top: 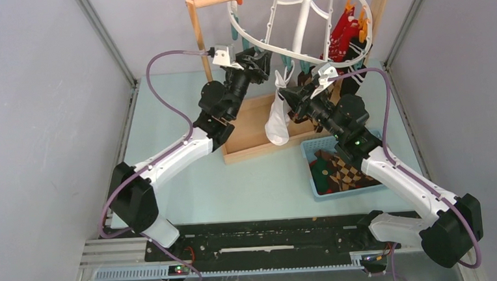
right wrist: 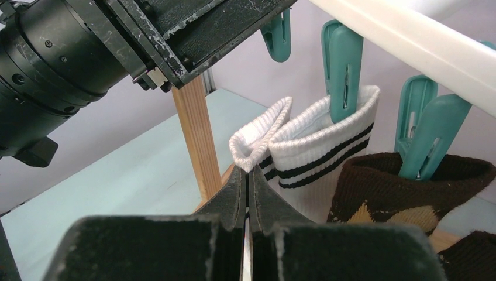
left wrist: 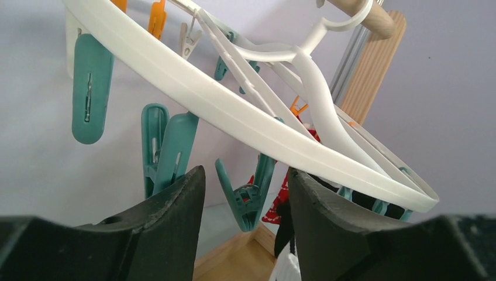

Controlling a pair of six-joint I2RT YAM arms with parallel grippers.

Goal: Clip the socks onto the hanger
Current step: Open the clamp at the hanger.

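The white oval hanger hangs from a wooden bar, with teal and orange clips round its rim. My right gripper is shut on the cuff of a white sock with black stripes. That sock dangles below the rim. Beside it, a second striped white sock and a brown argyle sock each hang from a teal clip. My left gripper is open just under the rim. A teal clip hangs between its fingers, touching neither. A red patterned sock is clipped at the far side.
The wooden rack's base tray and upright post stand right behind both grippers. A blue basket at the right holds several more socks, among them an argyle one. Grey walls close in both sides.
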